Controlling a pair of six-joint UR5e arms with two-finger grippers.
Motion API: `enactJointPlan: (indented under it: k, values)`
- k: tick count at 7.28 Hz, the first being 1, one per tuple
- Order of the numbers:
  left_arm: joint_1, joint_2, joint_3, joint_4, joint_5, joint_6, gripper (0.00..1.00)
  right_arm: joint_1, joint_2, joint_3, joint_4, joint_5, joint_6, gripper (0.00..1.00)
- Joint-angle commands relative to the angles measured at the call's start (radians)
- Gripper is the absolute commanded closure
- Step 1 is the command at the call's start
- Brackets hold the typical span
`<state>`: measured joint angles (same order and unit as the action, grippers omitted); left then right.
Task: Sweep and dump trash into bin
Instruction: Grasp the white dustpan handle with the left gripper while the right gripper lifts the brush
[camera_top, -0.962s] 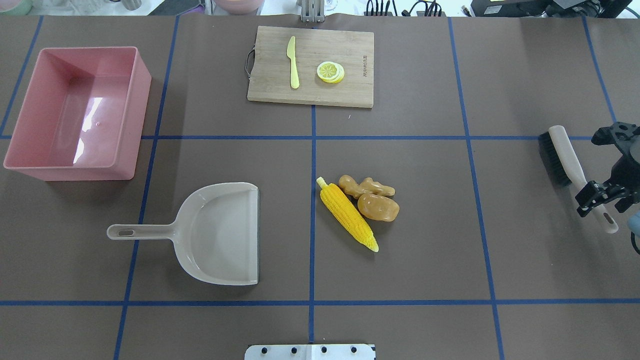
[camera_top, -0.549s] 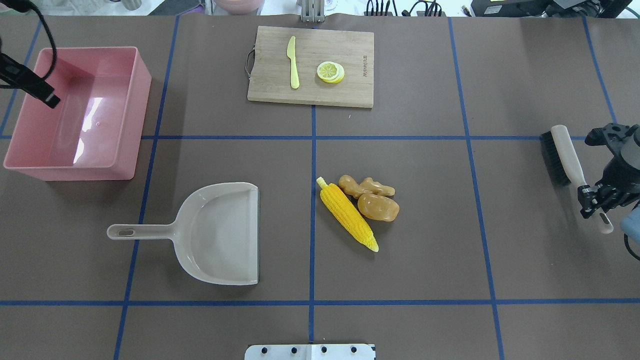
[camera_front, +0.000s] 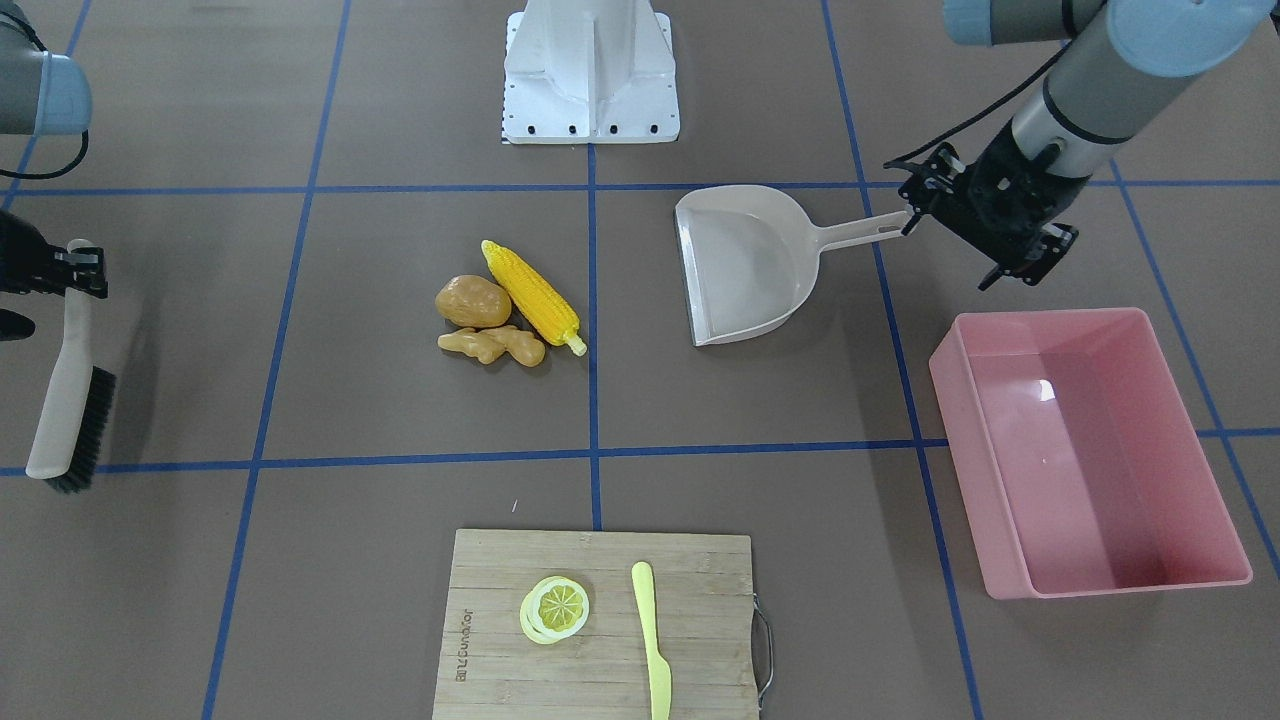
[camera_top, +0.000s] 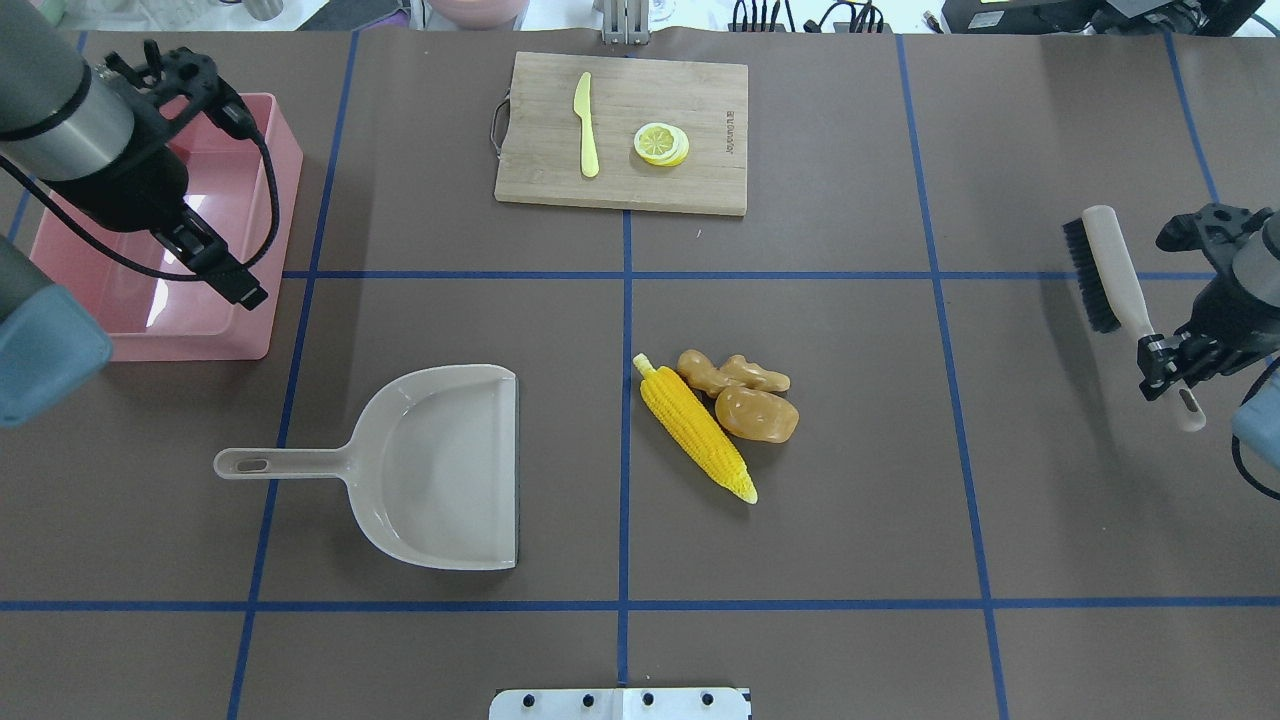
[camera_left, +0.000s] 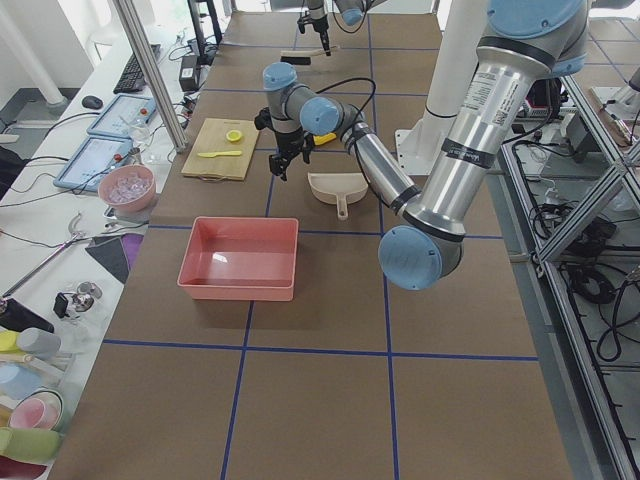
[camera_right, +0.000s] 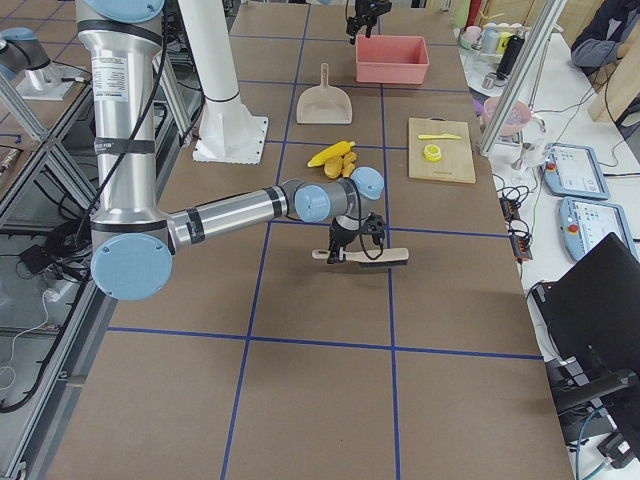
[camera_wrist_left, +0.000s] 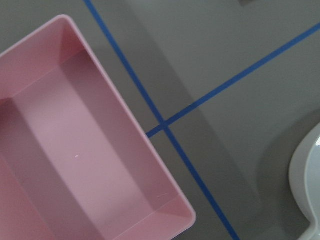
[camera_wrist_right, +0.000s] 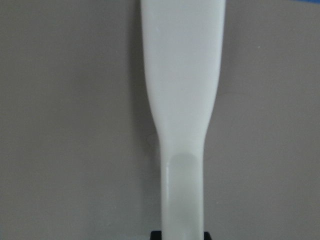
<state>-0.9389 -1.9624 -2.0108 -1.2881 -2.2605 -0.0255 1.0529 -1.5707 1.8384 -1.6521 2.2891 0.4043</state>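
Overhead exterior has the trash where it was: the corn cob (camera_top: 695, 432), potato (camera_top: 757, 414) and ginger root (camera_top: 733, 373) lie bunched and touching near the middle of the desk (camera_top: 860, 520). None of it is in the bin (camera_front: 1100, 470), which sits empty well off to my left. Between pile and bin the dustpan (camera_top: 440, 465) lies flat, mouth toward the pile, untouched.

The change is out at the edges. My right end effector (camera_top: 1168, 365) was open around the brush (camera_top: 1110, 265) a second ago. It is now pinched on the handle, and the brush has shifted from where it lay; I judge it lifted. My left end effector (camera_top: 222, 185) has swung in from outside the frame. It hangs over the bin's edge, fingers spread, holding nothing.

My read is that the brush is secured, the left arm is probably bound for the dustpan, and sweeping hasn't begun.
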Motion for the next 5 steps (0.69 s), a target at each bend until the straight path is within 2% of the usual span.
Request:
enactJointPlan:
  k: [1, 2, 3, 5]
  values:
    - [0.110, -0.013, -0.023, 0.000, 0.016, 0.002, 0.01, 0.000, 0.021, 0.033, 0.000, -0.071, -0.004, 1.00]
    - [0.141, -0.007, -0.084, 0.001, 0.054, 0.033, 0.01, -0.020, 0.026, 0.039, 0.001, -0.066, -0.004, 1.00]
    - [0.167, -0.003, -0.092, 0.013, 0.100, 0.109, 0.01, -0.024, 0.026, 0.042, 0.005, -0.059, -0.005, 1.00]
    - [0.173, 0.045, -0.141, 0.027, 0.142, 0.249, 0.01, -0.004, -0.014, 0.103, -0.014, 0.013, -0.019, 1.00]
